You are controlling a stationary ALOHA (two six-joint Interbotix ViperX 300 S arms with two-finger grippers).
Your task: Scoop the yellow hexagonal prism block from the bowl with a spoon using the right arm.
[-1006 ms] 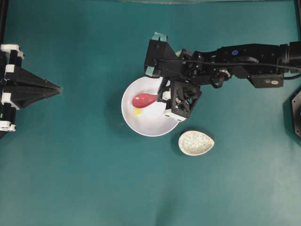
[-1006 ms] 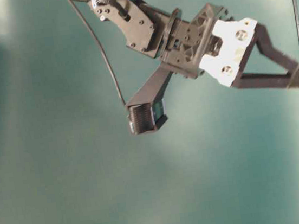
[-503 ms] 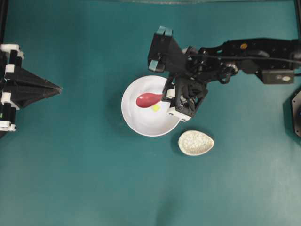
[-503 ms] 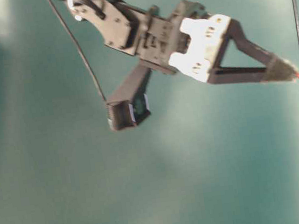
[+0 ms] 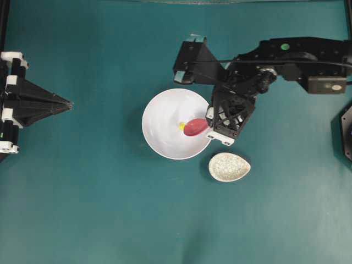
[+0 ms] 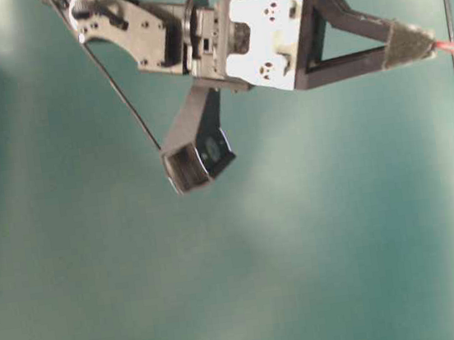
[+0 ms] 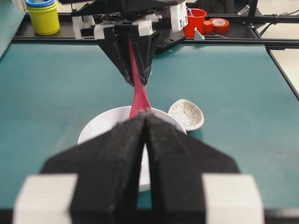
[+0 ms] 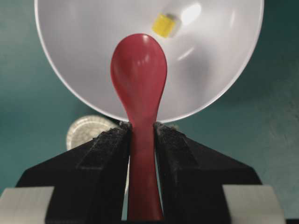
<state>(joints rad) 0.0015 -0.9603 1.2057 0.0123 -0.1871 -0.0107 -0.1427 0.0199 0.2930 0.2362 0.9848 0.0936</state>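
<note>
The white bowl (image 5: 159,140) sits mid-table. Inside it lies the small yellow hexagonal prism block (image 5: 181,126), just left of the spoon's tip and apart from it. The pink-red spoon (image 5: 196,127) hangs over the bowl's right half, its scoop empty. My right gripper (image 5: 209,126) is shut on its handle at the bowl's right rim. In the right wrist view the spoon (image 8: 138,70) runs out from my right gripper (image 8: 141,128) over the bowl (image 8: 79,60), with the block (image 8: 165,24) beyond the tip. My left gripper (image 5: 69,103) rests at the far left, shut and empty.
A speckled beige spoon rest (image 5: 229,166) lies just below and right of the bowl, close under the right gripper. Beyond the table's far edge stand stacked cups (image 7: 45,16), a red cup (image 7: 196,21) and a red tape roll (image 7: 218,23).
My right gripper drew the spoon rightward across the bowl. The block went from the bowl's lower left to its middle. The left arm has not moved.
</note>
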